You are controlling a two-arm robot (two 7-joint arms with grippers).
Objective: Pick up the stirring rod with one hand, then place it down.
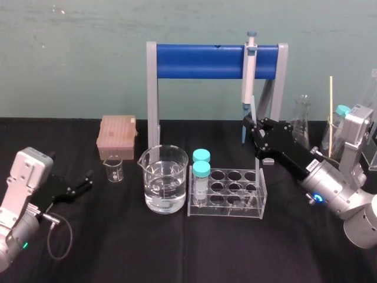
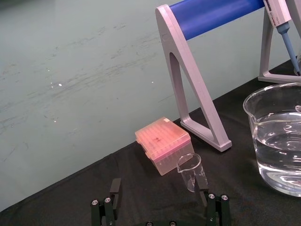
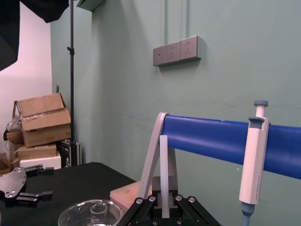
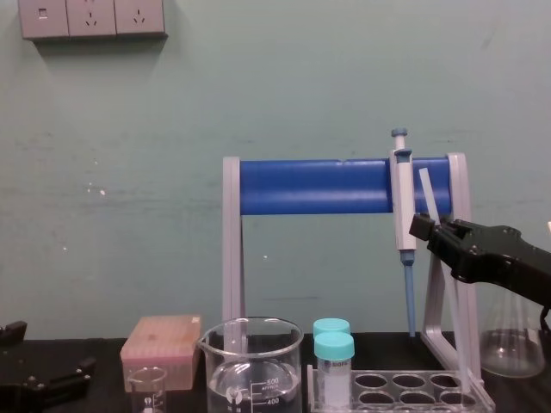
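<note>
The stirring rod (image 4: 427, 191) is a thin whitish glass stick standing nearly upright, leaning a little, close beside the hanging pipette. My right gripper (image 4: 424, 229) is shut on it partway up, in the air above the tube rack's right end. In the right wrist view the rod (image 3: 163, 172) rises straight up from between the gripper's (image 3: 163, 201) fingers. From the head view the right gripper (image 1: 250, 125) sits just below the blue bar. Whether the rod's lower end touches anything I cannot tell. My left gripper (image 1: 86, 180) rests open low at the table's left, its fingers (image 2: 114, 189) spread with nothing between them.
A grey frame with a blue bar (image 1: 200, 61) carries the grey-and-blue pipette (image 1: 249, 76). In front stand a large beaker of water (image 1: 165, 187), a small beaker (image 1: 114, 169), a pink tip box (image 1: 117, 135) and a clear tube rack (image 1: 235, 209) with two capped tubes. A conical flask (image 1: 301, 121) stands at the right.
</note>
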